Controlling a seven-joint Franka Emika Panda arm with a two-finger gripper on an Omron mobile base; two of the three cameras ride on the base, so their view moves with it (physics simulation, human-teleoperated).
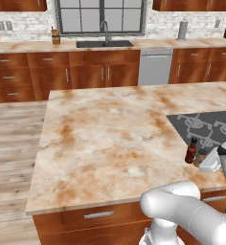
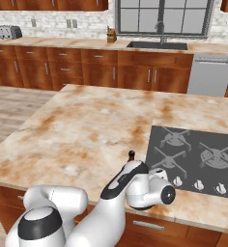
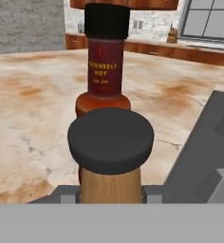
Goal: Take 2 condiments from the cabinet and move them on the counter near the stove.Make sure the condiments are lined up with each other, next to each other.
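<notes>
The counter (image 1: 100, 143) fills the middle of the left base view as a broad beige slab with rust-brown marbling, running from the left edge to the lower right. In the right base view the same slab (image 2: 77, 130) spreads across the centre of the frame. The stove (image 1: 208, 127) lies flush in it at the right edge of the left base view, and sits at the right centre of the right base view (image 2: 198, 157), its white knobs along the near side.

The white arm (image 1: 191, 210) rises from the lower right of the left base view and bends toward the stove's near left corner.

The sauce bottle (image 1: 191, 151) stands upright on the counter at the right of the left base view, just beside the stove's edge. In the hand view it (image 3: 104, 66) rises at top centre, black cap uppermost.

The shaker (image 1: 200, 158) stands just right of the bottle in the left base view, close against it. In the hand view the shaker (image 3: 110, 156) is at lower centre, directly in front of the bottle, its dark top round and level.

The gripper (image 3: 110, 195) is closed on the shaker's tan body, one finger on each side at the bottom of the hand view.
</notes>
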